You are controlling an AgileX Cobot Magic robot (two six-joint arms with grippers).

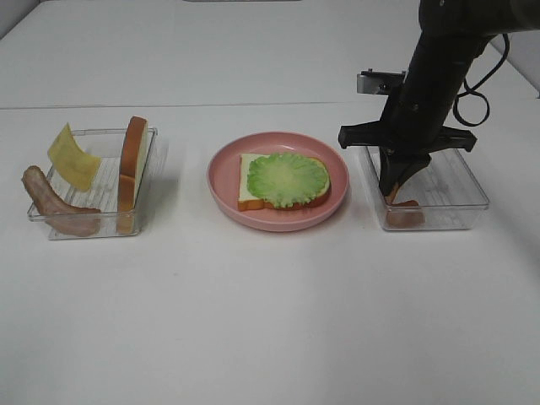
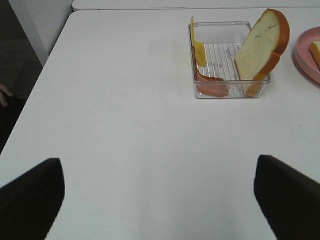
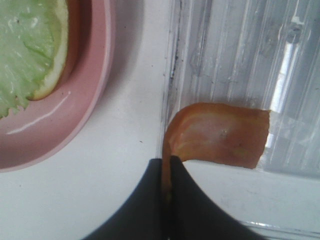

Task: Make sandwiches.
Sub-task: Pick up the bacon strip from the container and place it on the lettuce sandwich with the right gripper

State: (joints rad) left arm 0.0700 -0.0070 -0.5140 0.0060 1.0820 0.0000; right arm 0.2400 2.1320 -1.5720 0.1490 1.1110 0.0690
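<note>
Right fingers (image 3: 150,200) pinched on a bacon strip (image 3: 220,137) in a clear tray (image 1: 460,181), left fingers (image 2: 32,200) wide above the desk (image 2: 125,125)

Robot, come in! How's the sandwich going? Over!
Right gripper shut on bacon strip, in right clear tray. Left gripper open, empty, over bare table. Lettuce on bread slice on pink plate. Nothing seen blocking tray to plate.
</note>
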